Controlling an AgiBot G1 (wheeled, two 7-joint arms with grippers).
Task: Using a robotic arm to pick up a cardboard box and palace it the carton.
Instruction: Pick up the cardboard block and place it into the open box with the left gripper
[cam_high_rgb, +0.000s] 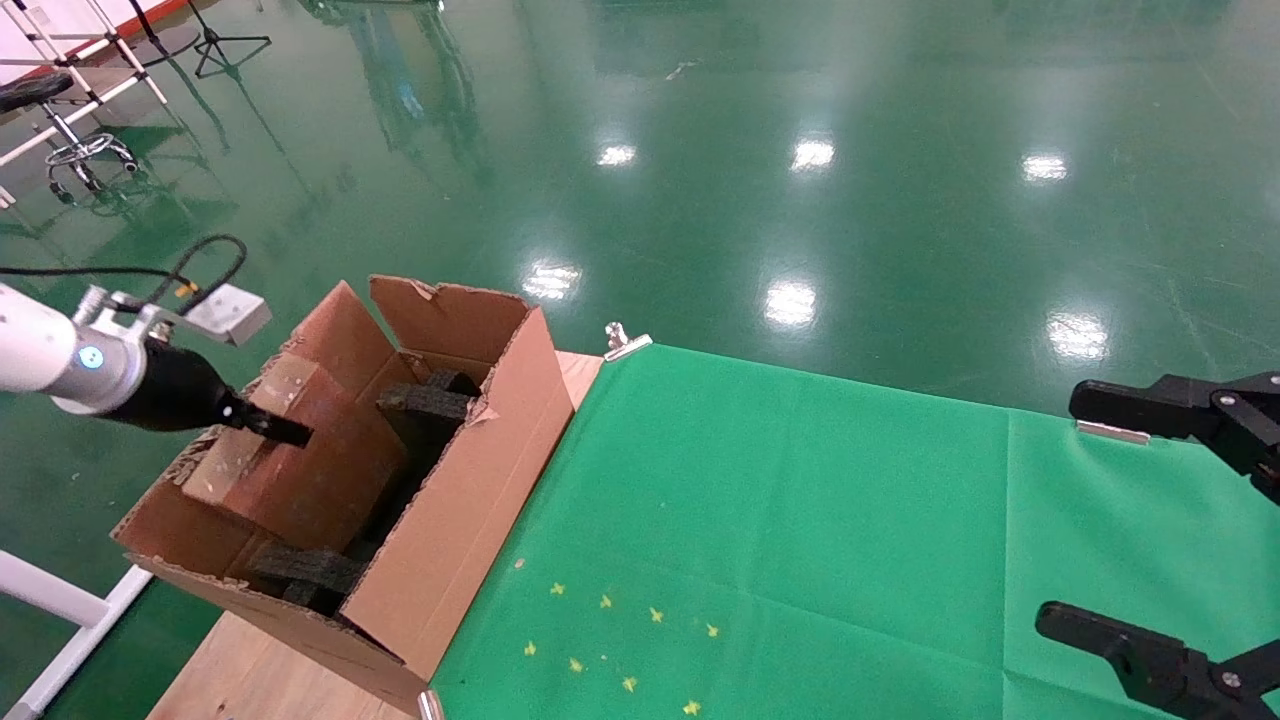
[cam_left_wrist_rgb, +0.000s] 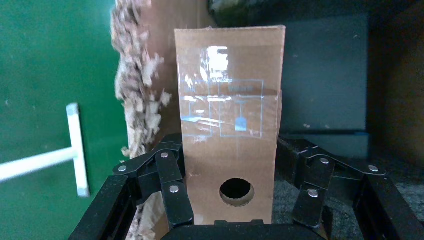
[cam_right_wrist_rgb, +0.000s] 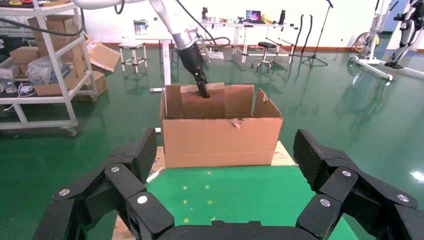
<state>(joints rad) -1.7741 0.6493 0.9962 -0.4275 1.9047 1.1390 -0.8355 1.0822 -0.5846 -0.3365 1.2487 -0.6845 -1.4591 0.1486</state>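
The carton (cam_high_rgb: 450, 510) stands open at the table's left end, with black foam pieces (cam_high_rgb: 425, 405) inside. The slim cardboard box (cam_high_rgb: 290, 470) leans inside it, taped face up. The white robotic arm (cam_high_rgb: 60, 360) reaches in from the left, and my left gripper (cam_high_rgb: 290, 432) is at the box's upper end. In the left wrist view the cardboard box (cam_left_wrist_rgb: 230, 125) fills the space between the fingers (cam_left_wrist_rgb: 172, 195), its round hole close to the palm, so my left gripper (cam_left_wrist_rgb: 230, 145) is shut on it. My right gripper (cam_high_rgb: 1058, 508) hangs open over the cloth at the right, holding nothing.
A green cloth (cam_high_rgb: 800, 520) with small yellow marks (cam_high_rgb: 600, 640) covers most of the wooden table (cam_high_rgb: 250, 680). Metal clips (cam_high_rgb: 625, 342) pin its edges. The carton's ragged flap (cam_left_wrist_rgb: 137, 85) runs close beside the held box. Shelving (cam_right_wrist_rgb: 45, 60) and stools stand on the green floor beyond.
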